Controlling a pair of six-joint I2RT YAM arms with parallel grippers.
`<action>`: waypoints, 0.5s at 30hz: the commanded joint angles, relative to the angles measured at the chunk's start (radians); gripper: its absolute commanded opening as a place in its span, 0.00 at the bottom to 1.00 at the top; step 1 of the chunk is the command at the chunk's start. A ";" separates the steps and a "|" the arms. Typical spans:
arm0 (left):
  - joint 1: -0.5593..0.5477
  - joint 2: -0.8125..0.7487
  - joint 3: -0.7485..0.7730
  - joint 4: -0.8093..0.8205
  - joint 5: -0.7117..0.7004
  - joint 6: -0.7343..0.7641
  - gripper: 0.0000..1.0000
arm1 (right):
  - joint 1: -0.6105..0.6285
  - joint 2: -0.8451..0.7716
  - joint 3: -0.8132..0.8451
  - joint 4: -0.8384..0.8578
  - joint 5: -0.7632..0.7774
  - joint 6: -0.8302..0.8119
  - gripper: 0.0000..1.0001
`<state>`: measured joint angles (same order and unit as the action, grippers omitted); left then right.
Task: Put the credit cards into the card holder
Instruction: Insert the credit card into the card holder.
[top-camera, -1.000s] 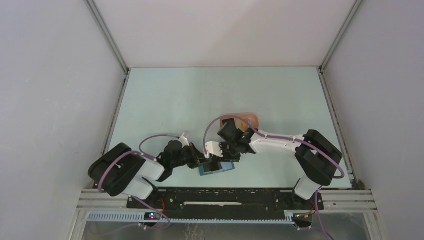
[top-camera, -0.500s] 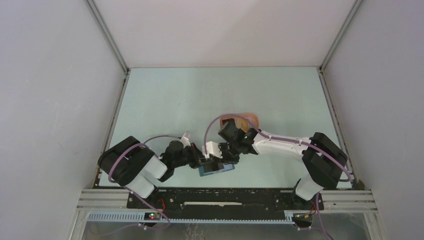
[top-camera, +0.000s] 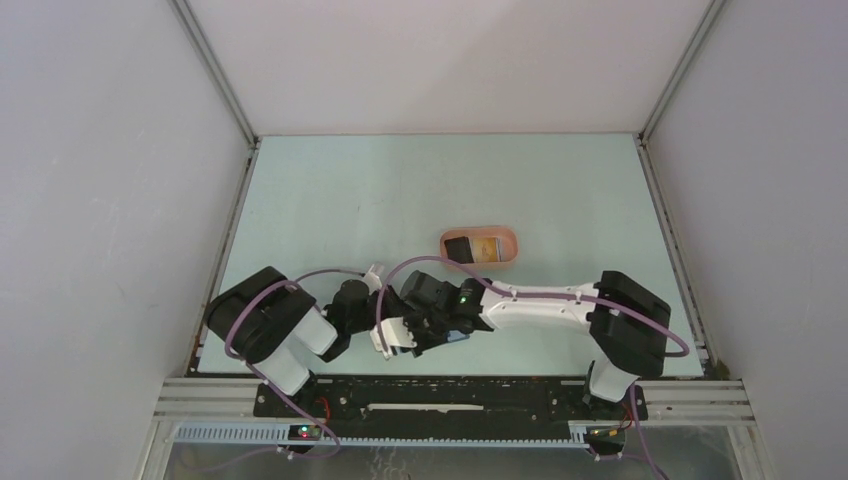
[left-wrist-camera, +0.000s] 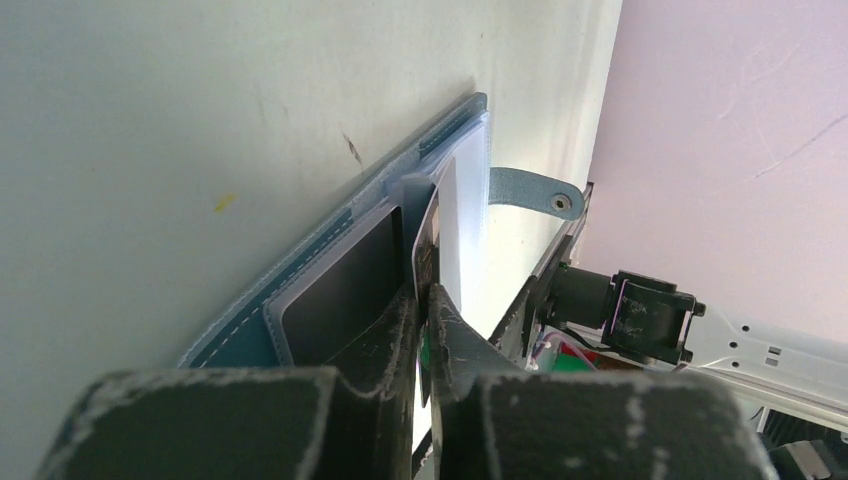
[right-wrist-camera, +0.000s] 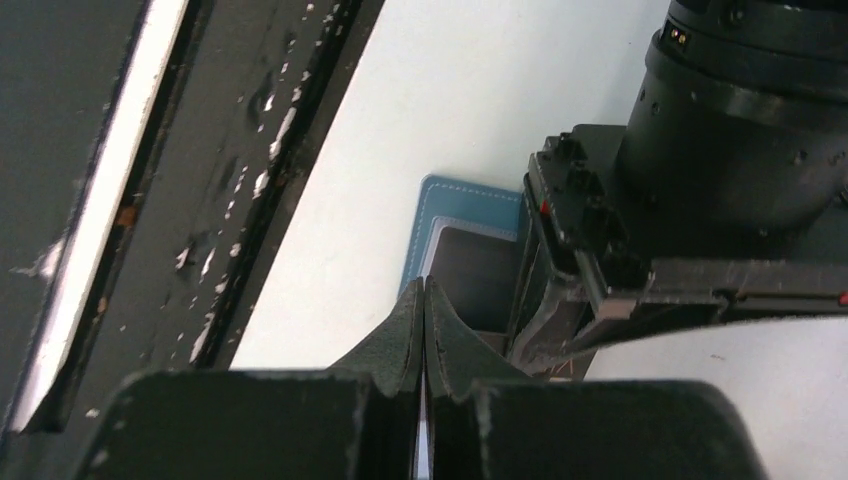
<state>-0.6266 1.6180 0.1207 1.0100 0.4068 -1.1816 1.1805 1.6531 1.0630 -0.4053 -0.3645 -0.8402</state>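
The card holder (left-wrist-camera: 330, 240) is a blue wallet lying open near the table's front edge, with a black credit card (left-wrist-camera: 340, 290) in its inner slot. My left gripper (left-wrist-camera: 424, 295) is shut on a pale printed credit card (left-wrist-camera: 428, 235) that stands on edge, its far end at the wallet's pocket. My right gripper (right-wrist-camera: 424, 290) is shut, its tips over the card holder's (right-wrist-camera: 455, 200) near border, and nothing shows between them. From above, both grippers (top-camera: 400, 328) crowd together and hide the wallet. A black credit card (top-camera: 459, 248) and a pale one (top-camera: 487, 248) lie in the pink tray.
The salmon-pink oval tray (top-camera: 508, 240) sits behind the grippers, mid-table. The black frame rail (right-wrist-camera: 200, 150) runs close beside the wallet at the table's front edge. The wallet's snap tab (left-wrist-camera: 530, 190) sticks out toward the right arm (left-wrist-camera: 640, 310). Grey walls enclose three sides.
My right arm swung left and toward the front edge, uncovering the pink tray, and its gripper closed. The left gripper stays at the wallet with its card.
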 joint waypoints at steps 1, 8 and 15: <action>-0.006 0.028 0.007 -0.025 -0.011 0.015 0.11 | 0.027 0.061 0.047 0.050 0.091 -0.024 0.03; -0.006 0.054 0.012 0.001 0.000 0.013 0.14 | 0.032 0.119 0.048 0.062 0.193 -0.034 0.03; -0.006 0.072 0.016 0.011 0.003 0.015 0.19 | 0.004 0.113 0.028 0.048 0.230 -0.021 0.02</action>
<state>-0.6266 1.6608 0.1219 1.0595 0.4206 -1.1828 1.1976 1.7790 1.0813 -0.3660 -0.1871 -0.8543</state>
